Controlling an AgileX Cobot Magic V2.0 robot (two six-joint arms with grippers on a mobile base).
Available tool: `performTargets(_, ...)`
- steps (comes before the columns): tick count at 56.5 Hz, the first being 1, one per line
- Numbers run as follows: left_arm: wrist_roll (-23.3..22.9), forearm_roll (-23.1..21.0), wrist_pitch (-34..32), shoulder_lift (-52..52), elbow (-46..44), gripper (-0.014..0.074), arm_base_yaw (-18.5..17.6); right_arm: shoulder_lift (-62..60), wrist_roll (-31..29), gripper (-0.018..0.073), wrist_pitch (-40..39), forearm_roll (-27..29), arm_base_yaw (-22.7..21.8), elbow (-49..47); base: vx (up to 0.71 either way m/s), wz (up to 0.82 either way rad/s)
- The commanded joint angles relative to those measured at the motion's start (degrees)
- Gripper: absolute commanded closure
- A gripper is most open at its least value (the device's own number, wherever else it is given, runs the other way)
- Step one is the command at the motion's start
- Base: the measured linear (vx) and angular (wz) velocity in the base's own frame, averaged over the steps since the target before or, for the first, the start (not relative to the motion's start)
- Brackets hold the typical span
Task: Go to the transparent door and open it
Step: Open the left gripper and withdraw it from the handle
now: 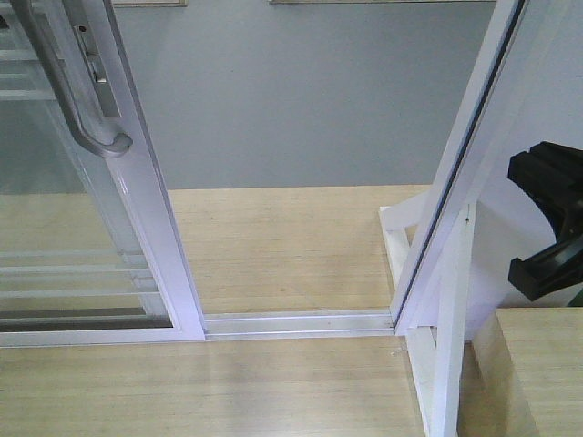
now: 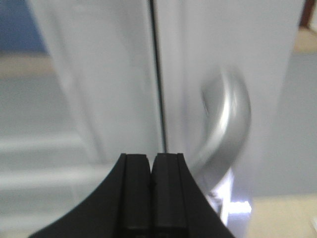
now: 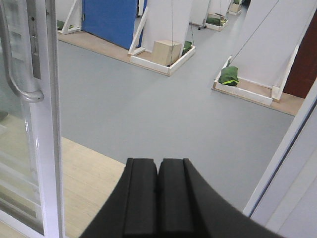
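The transparent door [image 1: 155,228], clear glass in a glossy white frame with thin white bars, stands at the left, slid away from the white jamb [image 1: 465,155]. A wide gap lies between them. Its curved grey handle [image 1: 91,127] and lock plate sit on the frame's edge. My left gripper [image 2: 151,157] is shut and empty, close to the door frame [image 2: 109,99], with the blurred handle [image 2: 233,119] just to its right. My right gripper [image 3: 158,161] is shut and empty, pointing through the gap. The door [image 3: 49,124] and handle [image 3: 15,74] are to its left.
The floor track [image 1: 301,323] crosses the opening. A white support frame [image 1: 446,346] and a wooden block [image 1: 537,364] stand at the right, with a black arm part [image 1: 547,218] above. Beyond lie grey floor, white partitions and a wooden box [image 3: 166,52].
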Motion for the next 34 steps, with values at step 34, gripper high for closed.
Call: performTargets(34,-0.5,-1.3,-5.3,-17.7,13.8,0.0596,-2.2,-0.1,-0.3,0.0564,-4.7,-0.5,-0.2,-1.5,0.00,0.00)
